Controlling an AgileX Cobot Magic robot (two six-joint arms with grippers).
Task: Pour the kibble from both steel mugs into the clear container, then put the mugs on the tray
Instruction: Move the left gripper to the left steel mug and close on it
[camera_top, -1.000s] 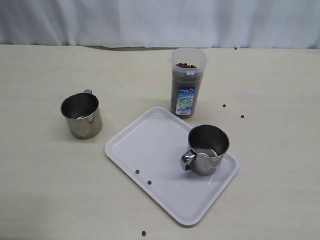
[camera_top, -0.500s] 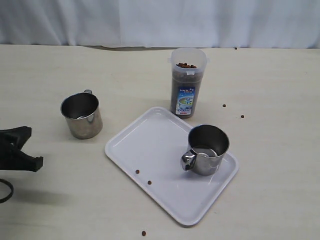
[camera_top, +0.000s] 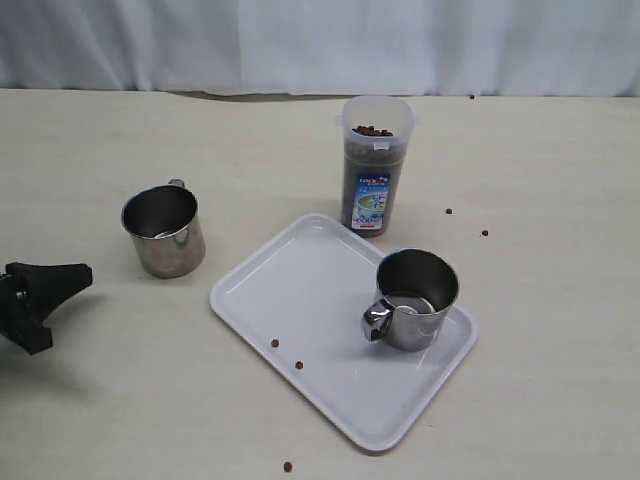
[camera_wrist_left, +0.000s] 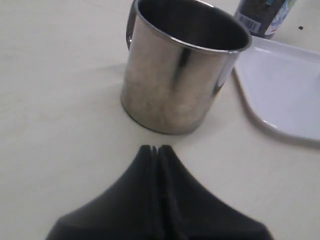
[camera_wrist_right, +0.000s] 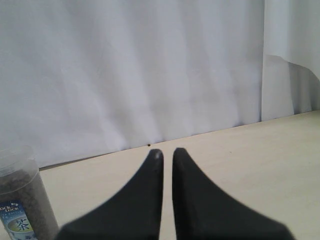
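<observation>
Matte beige tabletop (camera_top: 100, 420), shiny cylindrical steel mugs (camera_top: 163, 232)

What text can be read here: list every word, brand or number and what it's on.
"OCK LOCK", start cut off: label on the clear container.
"茶": same label.
Other label print: too small.
Digits of the barcode on the container: too blurred.
No text on the steel mugs or the tray.
</observation>
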